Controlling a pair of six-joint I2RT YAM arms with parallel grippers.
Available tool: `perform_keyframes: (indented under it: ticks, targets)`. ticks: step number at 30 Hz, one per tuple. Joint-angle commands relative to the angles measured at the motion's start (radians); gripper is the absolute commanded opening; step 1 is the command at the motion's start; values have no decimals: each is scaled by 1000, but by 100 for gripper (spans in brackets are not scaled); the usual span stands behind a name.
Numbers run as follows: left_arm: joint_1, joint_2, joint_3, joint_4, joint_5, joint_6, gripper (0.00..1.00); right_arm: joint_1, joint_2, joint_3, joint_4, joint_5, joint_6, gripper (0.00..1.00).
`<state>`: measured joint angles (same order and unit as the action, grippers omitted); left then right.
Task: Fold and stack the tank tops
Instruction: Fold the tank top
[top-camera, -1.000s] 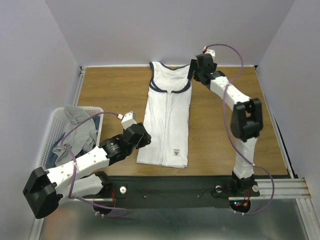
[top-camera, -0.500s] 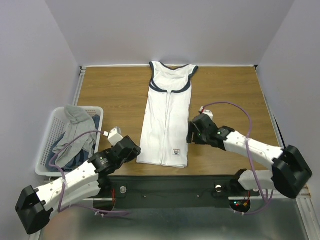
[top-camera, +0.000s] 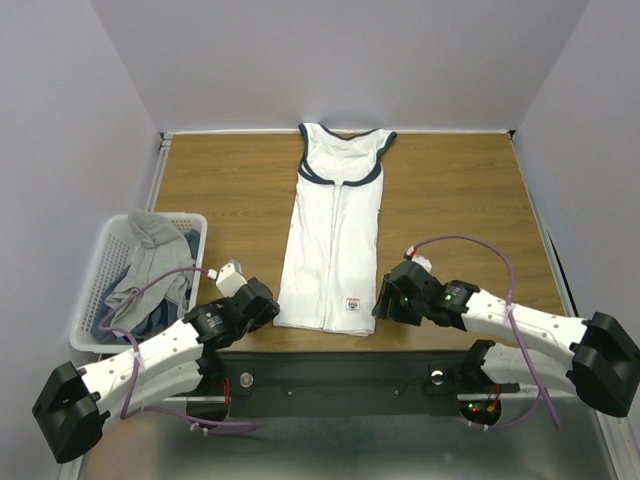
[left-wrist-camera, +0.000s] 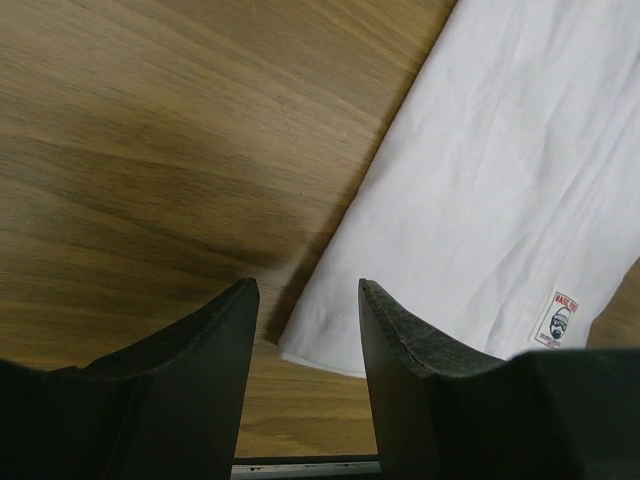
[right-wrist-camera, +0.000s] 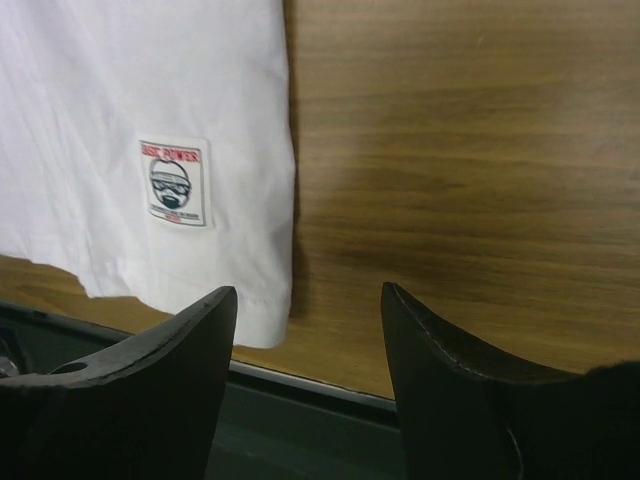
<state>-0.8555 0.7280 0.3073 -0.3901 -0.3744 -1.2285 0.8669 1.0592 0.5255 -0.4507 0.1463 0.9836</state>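
Note:
A white tank top (top-camera: 334, 232) with navy-edged neck and armholes lies flat and lengthwise on the wooden table, folded narrow, hem toward me, a small printed label near the hem. My left gripper (top-camera: 268, 310) is open and empty just left of the hem's left corner (left-wrist-camera: 300, 345). My right gripper (top-camera: 382, 303) is open and empty just right of the hem's right corner (right-wrist-camera: 268, 320), with the label (right-wrist-camera: 175, 182) to its left. Grey tank tops (top-camera: 150, 268) lie heaped in the basket.
A white plastic lattice basket (top-camera: 92, 290) stands at the left edge of the table. The black front rail (top-camera: 340, 372) runs along the near table edge just below both grippers. Bare wood (top-camera: 465, 210) lies right and left of the white top.
The right arm swung from the top's far shoulder down to the hem's right corner. The left arm drew back and settled low at the hem's left corner.

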Motion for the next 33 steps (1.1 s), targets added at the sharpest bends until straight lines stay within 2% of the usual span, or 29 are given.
perform_keyframes:
  ticks: [1,19,28,33]
  targets:
    - [3,4,23,-21,-38,-32,56,56,36,-19,-13,-28,81,65]
    - [4,103,50,37,-8,79,54,122,56,-104,70,-117,245,66]
    - [4,105,47,66,25,147,54,132,105,-130,138,-105,299,54]
    - [4,100,41,123,74,182,54,130,133,-108,136,-74,280,38]
